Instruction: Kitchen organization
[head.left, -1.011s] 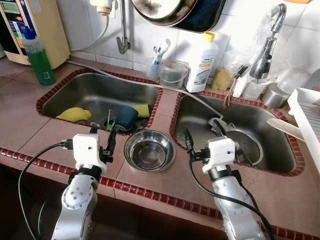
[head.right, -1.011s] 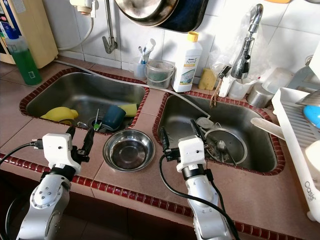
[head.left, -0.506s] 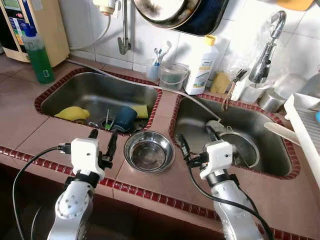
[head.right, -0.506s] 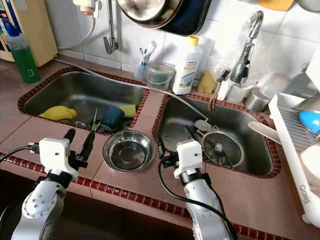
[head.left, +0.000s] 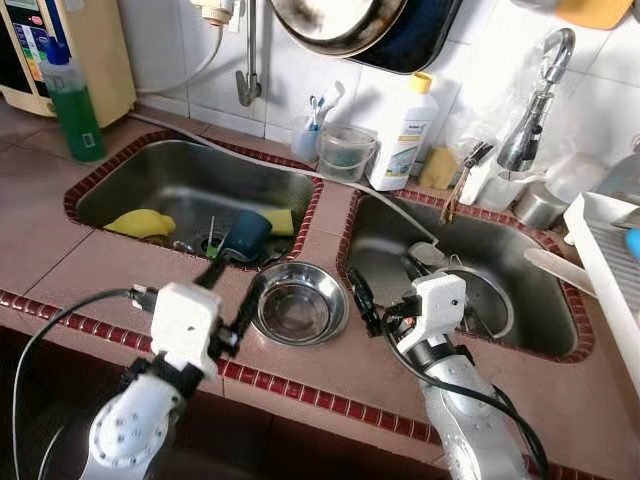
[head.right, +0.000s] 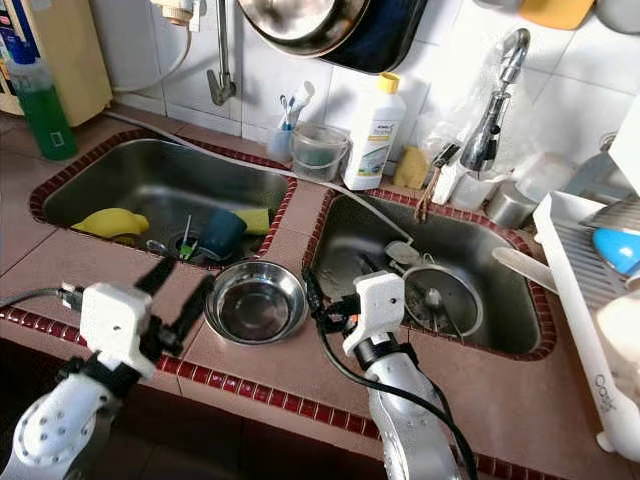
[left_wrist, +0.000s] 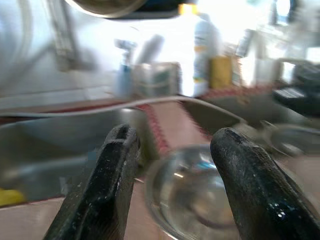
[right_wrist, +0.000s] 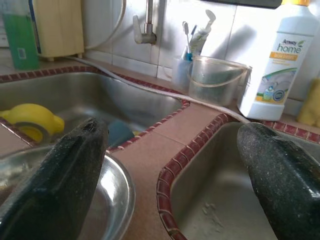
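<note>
1. Where things stand: the steel bowl (head.left: 298, 303) sits empty on the tabletop (head.left: 90, 262) strip between the two sinks, near edge. The left pincer (head.left: 228, 297) is wide open just left of the bowl, nothing in it. The right pincer (head.left: 385, 288) is also wide and empty, just right of the bowl at the right sink's (head.left: 560, 340) near-left corner.
2. Risk, my guess: the bowl is thin, slick and shallow. A pincer closing on the rim off-centre could flip it or skid it into the left sink (head.left: 150, 180), onto the blue cup (head.left: 246, 233).
3. With both pincers flanking it, they could also bump each other or shove the bowl off the near edge.
4. Hard to see: the left wrist view is blurry, so the bowl rim is smeared there. The stuff round the left drain is too small to identify, and the rack (head.left: 610, 250) at right is cut off.
</note>
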